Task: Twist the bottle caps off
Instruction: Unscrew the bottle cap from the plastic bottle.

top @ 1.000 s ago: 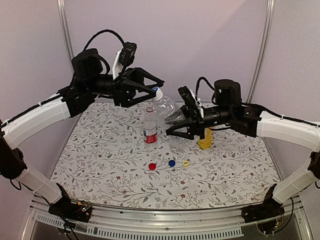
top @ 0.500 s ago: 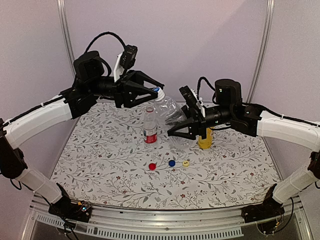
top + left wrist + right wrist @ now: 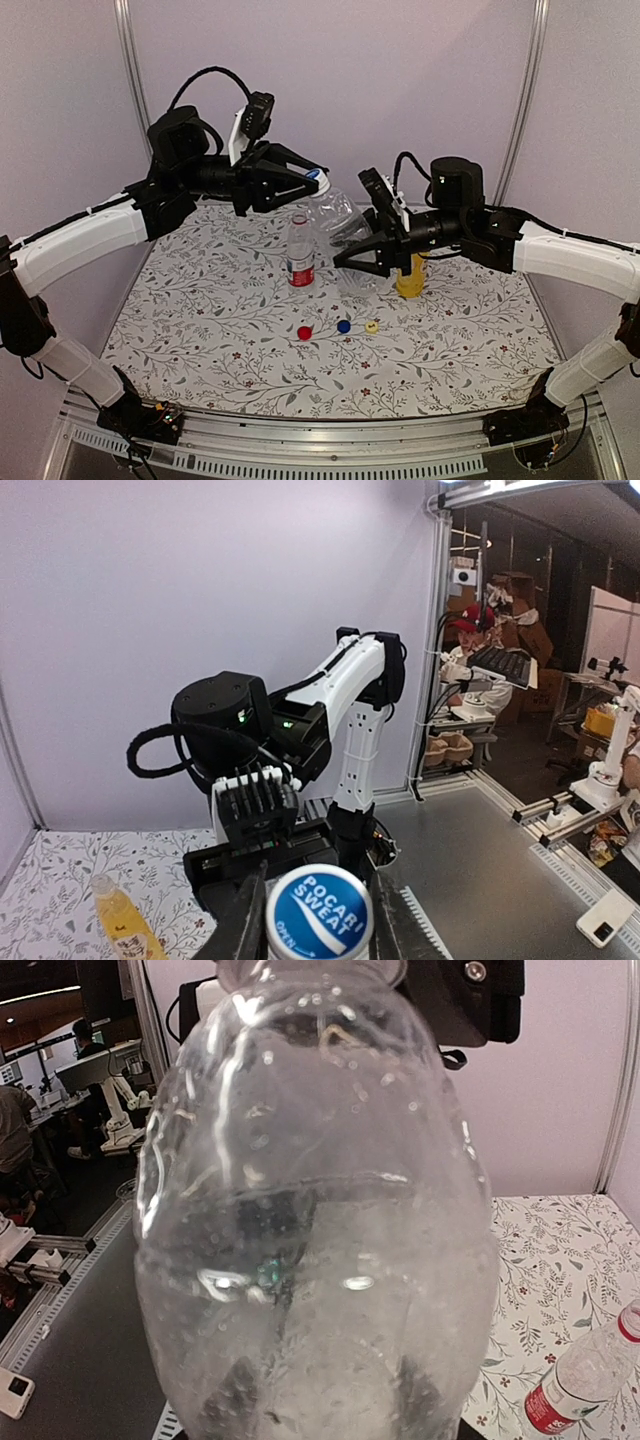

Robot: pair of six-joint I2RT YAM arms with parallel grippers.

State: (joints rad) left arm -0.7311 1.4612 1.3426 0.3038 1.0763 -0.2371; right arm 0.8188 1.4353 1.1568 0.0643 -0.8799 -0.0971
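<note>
My right gripper [image 3: 352,256] is shut on the body of a plain clear bottle [image 3: 337,216], holding it tilted above the table; the bottle fills the right wrist view [image 3: 315,1210]. My left gripper [image 3: 312,181] is shut on its blue-and-white cap [image 3: 319,912], one finger on each side. The red-white label bottle [image 3: 300,251] stands uncapped on the mat and shows in the right wrist view [image 3: 585,1380]. The yellow-liquid bottle [image 3: 408,279] stands behind my right gripper. I cannot make out the blue-label bottle.
Three loose caps lie on the floral mat [image 3: 200,320] in front of the bottles: red [image 3: 304,332], blue [image 3: 343,326] and yellow [image 3: 371,326]. Both arms reach over the back half of the table.
My left gripper has stayed at the cap and its fingers have closed from half open to gripping it. The right gripper keeps holding the bottle.
</note>
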